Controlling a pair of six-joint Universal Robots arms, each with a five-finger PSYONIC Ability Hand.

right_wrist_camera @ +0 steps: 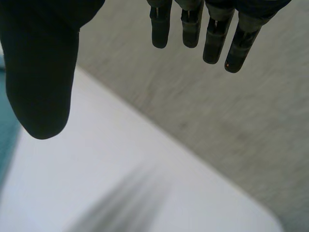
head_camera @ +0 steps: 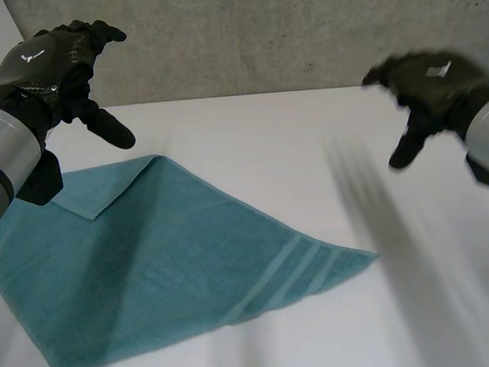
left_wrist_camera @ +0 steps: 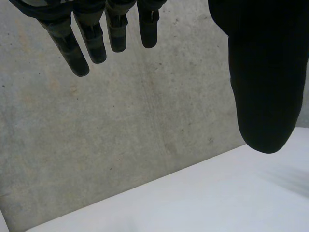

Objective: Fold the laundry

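Observation:
A teal towel (head_camera: 157,257) lies spread flat on the white table (head_camera: 293,163), with one far corner folded over and pale stripes near its right corner. My left hand (head_camera: 56,66) hovers high over the towel's far left part, open, fingers (left_wrist_camera: 79,43) straight and thumb apart, holding nothing. Well to the right of the towel my right hand (head_camera: 427,87) is raised above the bare table, also open and empty, its fingers (right_wrist_camera: 212,34) spread away from the thumb (right_wrist_camera: 41,82). A sliver of the teal towel (right_wrist_camera: 6,130) shows beside that thumb.
A grey concrete wall (head_camera: 284,29) stands right behind the table's far edge. Bare white tabletop stretches to the right of and beyond the towel.

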